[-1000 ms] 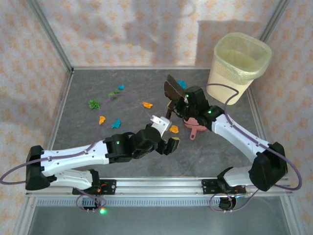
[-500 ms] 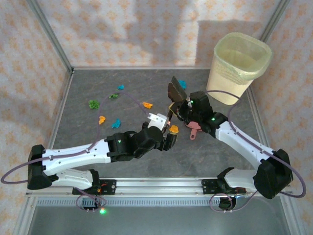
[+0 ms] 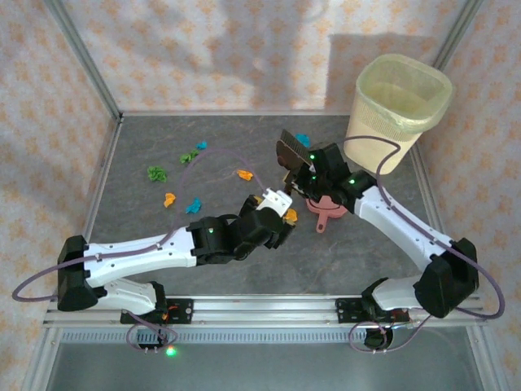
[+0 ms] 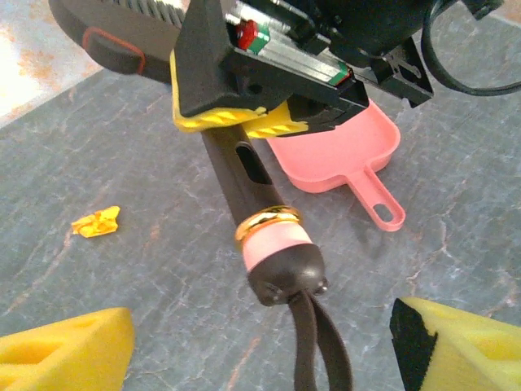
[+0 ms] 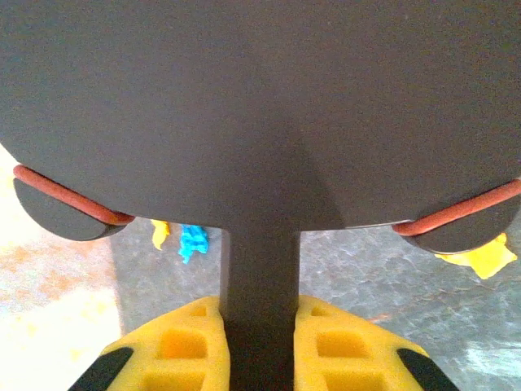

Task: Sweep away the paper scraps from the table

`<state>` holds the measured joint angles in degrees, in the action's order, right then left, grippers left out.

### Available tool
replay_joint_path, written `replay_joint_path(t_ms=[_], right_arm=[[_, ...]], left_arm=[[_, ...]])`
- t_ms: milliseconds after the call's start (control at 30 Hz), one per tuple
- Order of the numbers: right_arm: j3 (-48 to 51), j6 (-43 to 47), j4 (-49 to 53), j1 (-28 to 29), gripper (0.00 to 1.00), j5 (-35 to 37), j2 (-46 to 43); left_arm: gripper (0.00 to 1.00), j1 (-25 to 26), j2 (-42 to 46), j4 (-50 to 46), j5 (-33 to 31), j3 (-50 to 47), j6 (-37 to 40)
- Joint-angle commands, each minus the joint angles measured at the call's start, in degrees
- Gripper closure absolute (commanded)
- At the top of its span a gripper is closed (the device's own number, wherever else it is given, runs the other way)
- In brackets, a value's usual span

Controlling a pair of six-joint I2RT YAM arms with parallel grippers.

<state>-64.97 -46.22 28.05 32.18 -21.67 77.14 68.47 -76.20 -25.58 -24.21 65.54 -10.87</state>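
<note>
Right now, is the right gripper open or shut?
Shut: the right gripper clamps the brush handle, with both yellow pads pressed against its sides in the right wrist view.

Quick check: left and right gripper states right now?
Left gripper: open, holding nothing.
Right gripper: shut on the handle of the dark brown hand brush.

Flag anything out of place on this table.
Paper scraps lie strewn over the table, unswept. The right gripper holds the brush tilted by its handle, while the pink dustpan lies unheld on the table.
</note>
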Motion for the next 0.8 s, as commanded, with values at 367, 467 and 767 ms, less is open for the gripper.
replay_joint_path(t_ms=[367,467,767], right_arm=[[-5.69,4.79,6.17,-0.28,1.00,-0.46,4.73],[-5.61,4.85,6.05,-0.24,1.00,-0.92,4.66],[-1.97,1.02,-1.10,-0.28,1.00,-5.31,2.97]], left_arm=[[0.23,1.05,-7.52,-1.94,-9.90,6.00,5.17],[0.22,0.97,-8.41,-1.76,-10.19,6.02,5.01],[0.21,-2.20,-4.25,2.08,-3.99,1.57,-2.70]])
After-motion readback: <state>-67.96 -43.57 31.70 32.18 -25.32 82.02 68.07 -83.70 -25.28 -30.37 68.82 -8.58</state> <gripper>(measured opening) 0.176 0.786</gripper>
